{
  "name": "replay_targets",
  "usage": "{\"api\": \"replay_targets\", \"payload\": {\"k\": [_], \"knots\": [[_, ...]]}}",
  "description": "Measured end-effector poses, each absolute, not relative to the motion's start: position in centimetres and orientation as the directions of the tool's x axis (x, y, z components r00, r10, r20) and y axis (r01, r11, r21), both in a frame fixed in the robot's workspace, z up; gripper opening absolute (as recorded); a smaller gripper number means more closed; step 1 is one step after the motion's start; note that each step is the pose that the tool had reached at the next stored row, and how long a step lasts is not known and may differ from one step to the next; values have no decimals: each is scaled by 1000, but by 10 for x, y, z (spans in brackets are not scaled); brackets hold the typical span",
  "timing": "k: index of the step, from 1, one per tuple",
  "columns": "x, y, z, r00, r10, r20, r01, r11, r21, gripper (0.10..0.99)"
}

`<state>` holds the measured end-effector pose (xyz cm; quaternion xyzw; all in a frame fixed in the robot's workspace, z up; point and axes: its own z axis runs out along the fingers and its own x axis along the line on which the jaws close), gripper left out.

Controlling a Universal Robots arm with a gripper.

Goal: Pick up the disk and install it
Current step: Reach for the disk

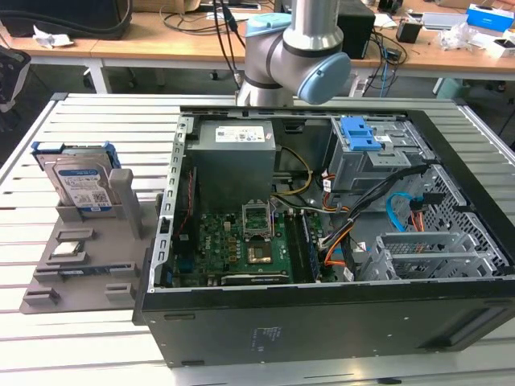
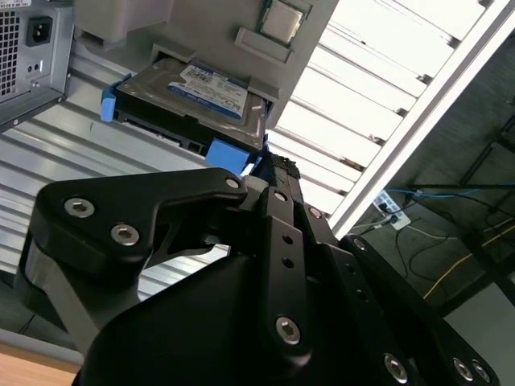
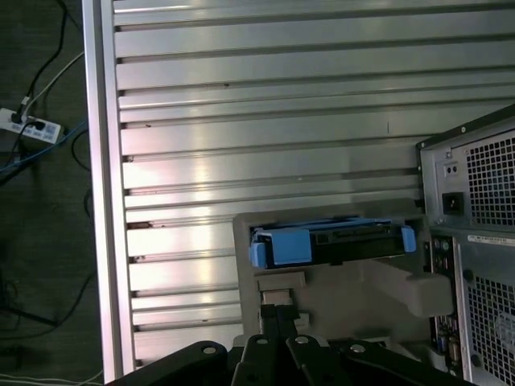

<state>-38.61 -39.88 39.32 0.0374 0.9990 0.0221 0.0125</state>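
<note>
Disk [image 1: 78, 181], exterior view: stands on edge in a slot of the grey holder [image 1: 88, 269]. The holder lies on the slatted tabletop [image 1: 105, 121], to the exterior view's left of the open computer case [image 1: 322, 322]. The arm [image 1: 294, 52] rises behind the case, well apart from the disk. Status, as judged from here: the disk is not yet lifted from its slot, so pickup and installation are both outstanding.

Second wrist view: black jaws in the foreground, drawn close together with nothing between them. The disk [image 2: 193, 96] lies beyond their tips and apart from them. Its labelled silver face is turned to the camera and its blue bracket shows at both ends. It sits in the grey holder, and a small square chip [image 2: 282, 20] rests on the holder farther off. A corner of the case's rear panel stands near.

First wrist view: the disk [image 3: 338, 245] is seen edge-on, with a blue bracket tab at each end, held in the holder just beside the rear panel of the case. The jaws point toward the holder, narrow and empty. A ledge of the holder lies between their tips and the disk, and there is no contact.
</note>
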Motion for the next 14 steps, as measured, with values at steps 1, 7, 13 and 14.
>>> {"api": "replay_targets", "payload": {"k": [1,7,13,14], "knots": [[-388,-399,393,-997,75,-23,74,996,45,106],[-401,-399,393,-997,75,-23,74,996,45,106],[-403,-399,393,-997,75,-23,74,996,45,106],[-403,-399,393,-997,75,-23,74,996,45,106]]}}
